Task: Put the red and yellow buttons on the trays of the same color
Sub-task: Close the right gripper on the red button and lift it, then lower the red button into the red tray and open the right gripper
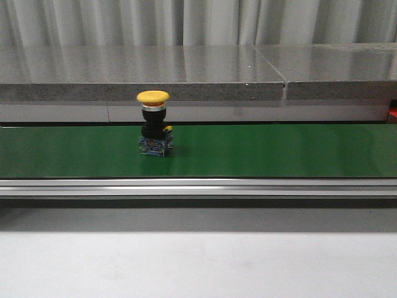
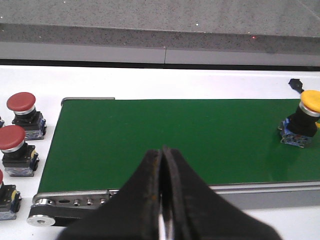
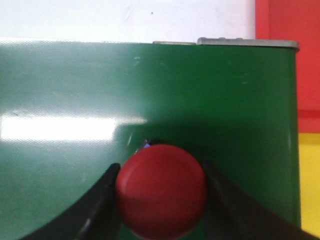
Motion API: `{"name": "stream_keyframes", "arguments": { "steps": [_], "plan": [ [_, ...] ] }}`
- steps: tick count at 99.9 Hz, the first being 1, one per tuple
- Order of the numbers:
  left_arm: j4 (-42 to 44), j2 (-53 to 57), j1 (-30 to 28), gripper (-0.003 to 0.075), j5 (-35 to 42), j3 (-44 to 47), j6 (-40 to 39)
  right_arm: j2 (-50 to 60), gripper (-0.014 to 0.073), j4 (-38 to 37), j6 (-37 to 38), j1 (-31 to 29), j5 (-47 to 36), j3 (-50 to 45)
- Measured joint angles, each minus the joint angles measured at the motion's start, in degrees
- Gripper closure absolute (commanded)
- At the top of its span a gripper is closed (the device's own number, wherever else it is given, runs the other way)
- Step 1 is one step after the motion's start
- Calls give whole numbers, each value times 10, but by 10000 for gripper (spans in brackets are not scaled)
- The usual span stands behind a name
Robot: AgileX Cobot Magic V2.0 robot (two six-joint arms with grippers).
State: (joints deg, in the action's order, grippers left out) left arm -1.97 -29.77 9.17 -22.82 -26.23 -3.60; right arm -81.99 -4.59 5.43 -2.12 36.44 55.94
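Green belt (image 1: 260, 152): spans the middle of the front view.

Yellow button (image 1: 154, 130): upright on the belt, left of centre in the front view; at the right edge of the left wrist view.

Left gripper (image 2: 162, 192): fingers pressed together, nothing between them, low centre over the belt's near edge.

Three red buttons (image 2: 22, 109): left edge of the left wrist view, off the belt.

Right gripper (image 3: 161, 200): fingers clasp a red button (image 3: 162, 197) on both sides, over the belt.

Red tray (image 3: 295, 60): upper right of the right wrist view; yellow tray (image 3: 310, 185) below it.

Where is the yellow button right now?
The yellow button stands upright on the green belt, left of centre in the front view; in the left wrist view it sits well away from the shut left gripper.
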Motion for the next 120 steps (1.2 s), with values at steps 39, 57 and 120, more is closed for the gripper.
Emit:
{"name": "stream_keyframes", "arguments": {
  "steps": [39, 57, 120],
  "plan": [
    [0, 0, 0, 739, 0, 0, 0, -9, 452, 0, -7, -97, 32, 124],
    [0, 0, 0, 739, 0, 0, 0, -61, 452, 0, -7, -164, 37, 169],
    [0, 0, 0, 739, 0, 0, 0, -260, 452, 5, -8, -219, 4, 256]
  ]
}}
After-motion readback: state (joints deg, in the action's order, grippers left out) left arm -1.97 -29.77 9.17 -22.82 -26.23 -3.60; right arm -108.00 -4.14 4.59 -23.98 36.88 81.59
